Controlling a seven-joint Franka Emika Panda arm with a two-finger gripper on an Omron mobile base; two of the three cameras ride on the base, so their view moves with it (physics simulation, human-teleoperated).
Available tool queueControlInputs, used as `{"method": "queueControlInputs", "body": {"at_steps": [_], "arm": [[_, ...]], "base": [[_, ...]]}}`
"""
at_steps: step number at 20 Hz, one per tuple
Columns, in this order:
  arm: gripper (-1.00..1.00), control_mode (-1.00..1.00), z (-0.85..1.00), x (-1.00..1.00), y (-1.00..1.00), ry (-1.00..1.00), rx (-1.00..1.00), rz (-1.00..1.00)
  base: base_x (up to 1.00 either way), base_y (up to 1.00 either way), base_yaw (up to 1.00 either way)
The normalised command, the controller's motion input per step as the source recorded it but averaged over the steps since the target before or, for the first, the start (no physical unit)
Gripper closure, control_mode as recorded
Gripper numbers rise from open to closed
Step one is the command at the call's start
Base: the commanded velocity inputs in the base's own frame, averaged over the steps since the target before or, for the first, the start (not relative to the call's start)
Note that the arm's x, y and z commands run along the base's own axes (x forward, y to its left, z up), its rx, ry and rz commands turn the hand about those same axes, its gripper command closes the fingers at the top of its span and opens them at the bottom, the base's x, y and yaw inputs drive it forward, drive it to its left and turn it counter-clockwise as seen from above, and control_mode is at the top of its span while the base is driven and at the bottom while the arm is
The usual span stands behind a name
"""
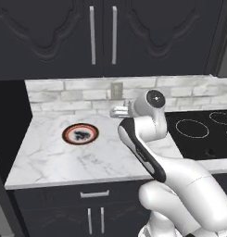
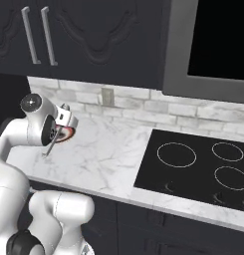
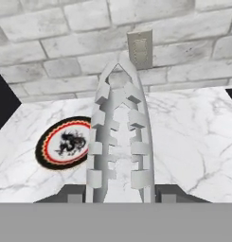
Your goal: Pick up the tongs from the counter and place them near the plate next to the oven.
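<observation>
My gripper is shut on the tongs, whose two ridged silvery arms run away from the hand and meet in a point toward the brick wall. In the right base view the tongs hang as a thin rod slanting down from the gripper, their tip just above the counter. The plate with its red-orange rim lies flat on the counter, to the left of the gripper. In the hand view the plate sits just left of the tongs. The hand partly hides the plate in the right base view.
A black cooktop with ring burners is set into the counter to the right of the arm. A wall outlet sits in the brick backsplash straight ahead. Dark upper cabinets and a microwave hang above. The counter ends at the left.
</observation>
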Motion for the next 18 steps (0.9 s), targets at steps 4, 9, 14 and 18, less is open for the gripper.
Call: {"method": "queueControlInputs", "body": {"at_steps": [4, 9, 14, 18], "arm": [[1.00, 1.00, 0.00, 0.00, 0.00, 0.00, 0.00, 0.00], [1.00, 1.00, 0.00, 0.00, 0.00, 0.00, 0.00, 0.00], [1.00, -1.00, -0.02, 0.01, 0.00, 0.00, 0.00, 0.00], [1.00, -1.00, -0.23, 0.04, -0.19, 0.00, 0.00, 0.00]], "base": [[0.56, 0.48, -0.05], [0.46, 0.26, -0.06], [0.11, 0.00, -0.01], [0.00, 0.00, 0.00]]}}
